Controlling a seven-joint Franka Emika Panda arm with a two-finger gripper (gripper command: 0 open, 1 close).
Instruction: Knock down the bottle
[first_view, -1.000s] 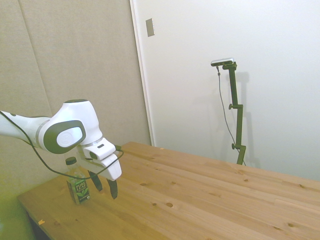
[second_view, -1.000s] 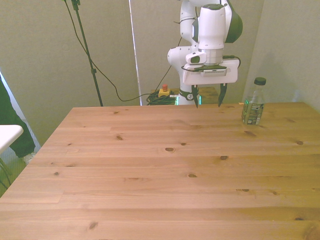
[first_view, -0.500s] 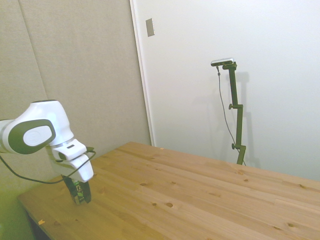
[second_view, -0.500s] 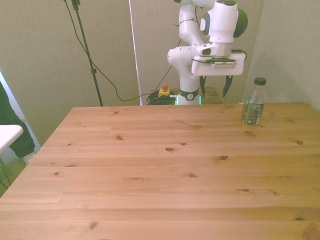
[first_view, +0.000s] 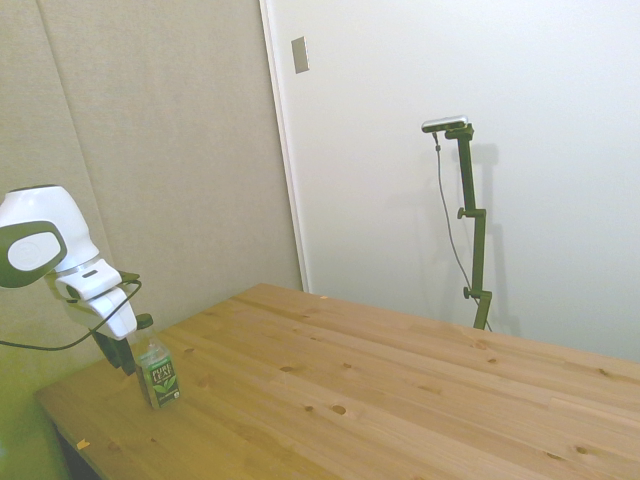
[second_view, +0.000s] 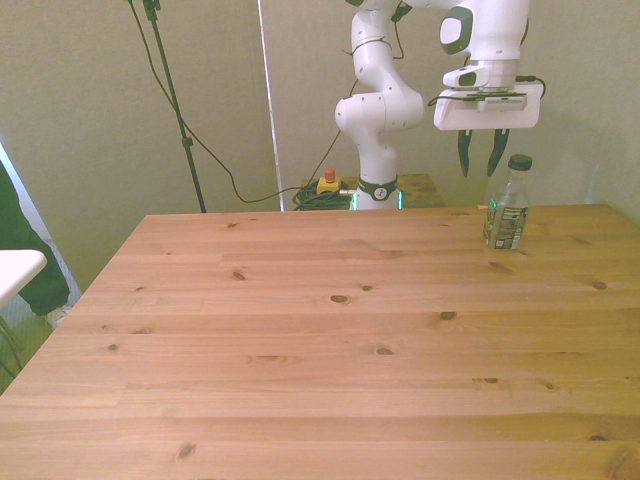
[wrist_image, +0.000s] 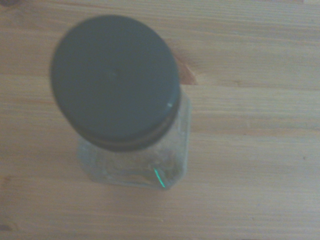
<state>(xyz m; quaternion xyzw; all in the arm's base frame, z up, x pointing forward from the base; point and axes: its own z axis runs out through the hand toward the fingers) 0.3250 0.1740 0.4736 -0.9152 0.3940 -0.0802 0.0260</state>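
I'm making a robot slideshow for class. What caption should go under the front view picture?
The open gripper hangs just beside the dark cap of the upright bottle on the wooden table.

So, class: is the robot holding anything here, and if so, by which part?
Nothing is held. The gripper hangs with its jaws open beside the cap of the bottle, which stands upright on the table.

One bottle on the table, standing upright, and that's the only one, with one dark cap on top. One arm, one gripper with two fingers. One person at the front view's left edge.
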